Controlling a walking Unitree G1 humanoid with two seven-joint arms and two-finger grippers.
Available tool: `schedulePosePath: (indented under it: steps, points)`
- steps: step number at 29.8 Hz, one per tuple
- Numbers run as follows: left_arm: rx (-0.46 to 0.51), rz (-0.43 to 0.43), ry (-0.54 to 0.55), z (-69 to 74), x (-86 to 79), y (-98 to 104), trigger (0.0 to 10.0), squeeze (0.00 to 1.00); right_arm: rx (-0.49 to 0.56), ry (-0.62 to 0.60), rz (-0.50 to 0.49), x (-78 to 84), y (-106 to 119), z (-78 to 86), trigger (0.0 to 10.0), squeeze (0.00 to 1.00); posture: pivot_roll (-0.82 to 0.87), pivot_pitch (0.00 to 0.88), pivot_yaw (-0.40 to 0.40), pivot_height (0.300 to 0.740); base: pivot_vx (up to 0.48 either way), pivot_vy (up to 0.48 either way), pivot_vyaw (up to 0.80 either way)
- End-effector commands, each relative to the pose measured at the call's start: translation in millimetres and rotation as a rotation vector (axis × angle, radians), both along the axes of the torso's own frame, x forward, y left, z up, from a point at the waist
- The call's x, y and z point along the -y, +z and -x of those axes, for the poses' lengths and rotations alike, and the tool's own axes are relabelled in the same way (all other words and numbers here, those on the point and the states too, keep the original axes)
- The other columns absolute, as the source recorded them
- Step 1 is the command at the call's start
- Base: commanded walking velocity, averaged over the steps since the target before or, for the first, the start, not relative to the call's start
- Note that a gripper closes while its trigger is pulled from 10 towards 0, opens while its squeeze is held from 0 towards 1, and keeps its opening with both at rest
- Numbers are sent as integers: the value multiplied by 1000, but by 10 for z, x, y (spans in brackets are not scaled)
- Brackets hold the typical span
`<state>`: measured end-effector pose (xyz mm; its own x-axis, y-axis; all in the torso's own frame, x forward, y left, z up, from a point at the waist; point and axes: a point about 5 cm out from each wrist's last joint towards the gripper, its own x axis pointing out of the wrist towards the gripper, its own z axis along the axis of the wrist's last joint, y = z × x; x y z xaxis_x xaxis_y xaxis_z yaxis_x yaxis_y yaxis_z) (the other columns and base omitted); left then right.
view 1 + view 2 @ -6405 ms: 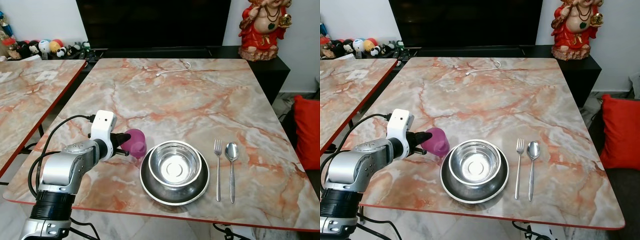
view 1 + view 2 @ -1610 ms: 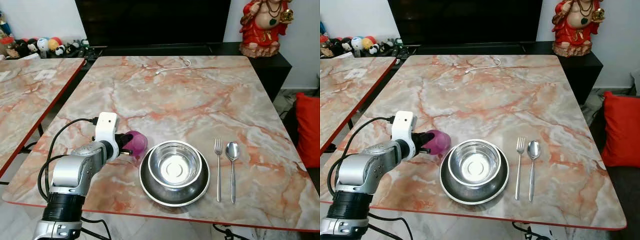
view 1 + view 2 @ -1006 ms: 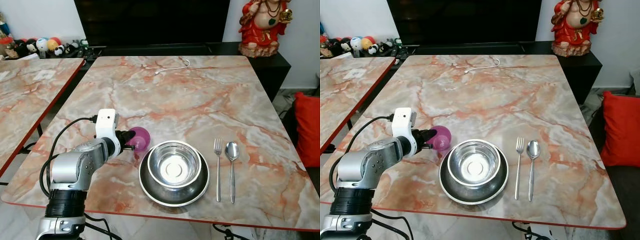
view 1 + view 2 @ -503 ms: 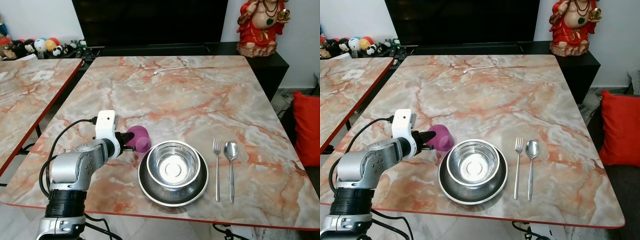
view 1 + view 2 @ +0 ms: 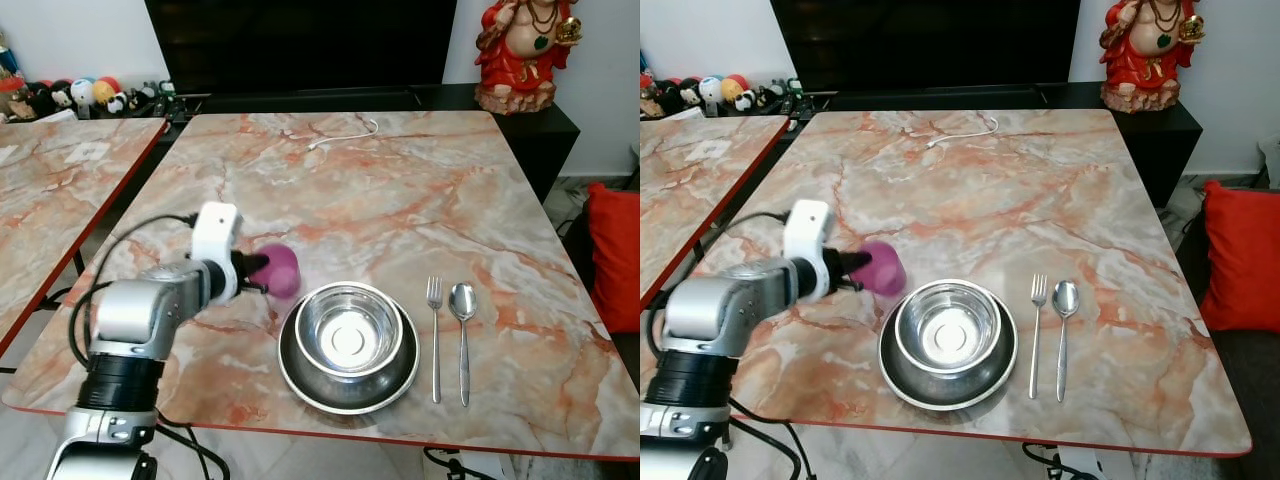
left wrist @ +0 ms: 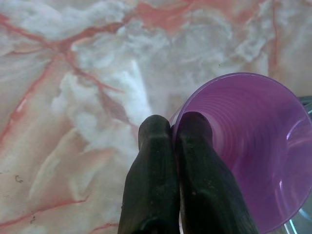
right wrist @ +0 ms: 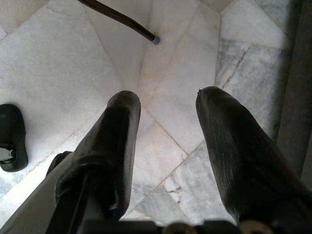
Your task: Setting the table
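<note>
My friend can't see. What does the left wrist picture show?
Two black fingers of the left tool pinch the rim of a purple cup. Under them is a pink and white marble table.

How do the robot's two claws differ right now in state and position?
The left claw is shut on the purple cup's rim, held over the table beside the steel bowl. The right claw is open, holding nothing, hanging over floor tiles. Both have two black fingers.

A home's living-dining room is showing: marble dining table, dark TV, red figurine, red cushion.
</note>
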<state>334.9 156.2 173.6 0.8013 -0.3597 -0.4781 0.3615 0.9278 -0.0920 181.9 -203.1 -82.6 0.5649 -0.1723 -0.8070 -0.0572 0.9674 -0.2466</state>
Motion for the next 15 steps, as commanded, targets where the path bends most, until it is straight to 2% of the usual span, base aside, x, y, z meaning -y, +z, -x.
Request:
schedulePosePath:
  steps: [1,5,15]
  points:
    - [-3,-42,-1,-16,-31,16,10000,0,-19,-7,-6,-23,-28,49,10000,0,-75,0,90,740,0,0,0]
    - [-22,-74,-14,-23,-31,-19,10000,0,-21,-8,-5,-25,-31,55,10000,0,-76,0,94,740,0,0,0]
    - [-21,-84,18,-61,-87,0,10000,0,-22,-8,-5,-23,-32,57,10000,0,-72,0,93,740,0,0,0]
